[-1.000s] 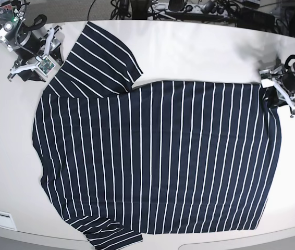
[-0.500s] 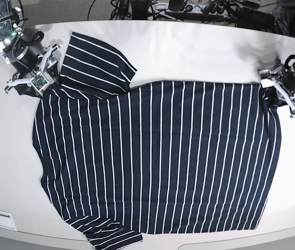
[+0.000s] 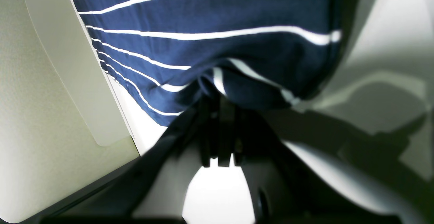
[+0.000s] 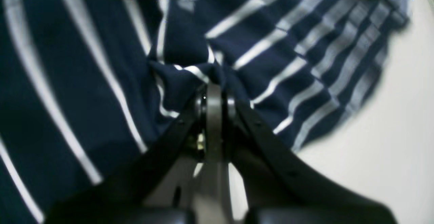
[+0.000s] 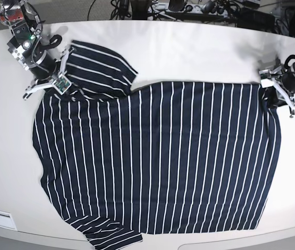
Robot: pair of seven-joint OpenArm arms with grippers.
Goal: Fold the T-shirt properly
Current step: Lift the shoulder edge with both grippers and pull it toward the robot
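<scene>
A: The T-shirt lies spread nearly flat on the desk. How will it handle?

B: Soft and light, I'd judge; it bunches wherever it is pinched. Corners and hems are the best places to grip.

A: And the hands?

B: The right hand is clenched on a gathered tuck by the sleeve. The left hand is clamped on the hem corner at the far edge.

A: Anything unclear?

B: The right wrist view is blurred, the near sleeve is cut off, and no label shows.
</scene>
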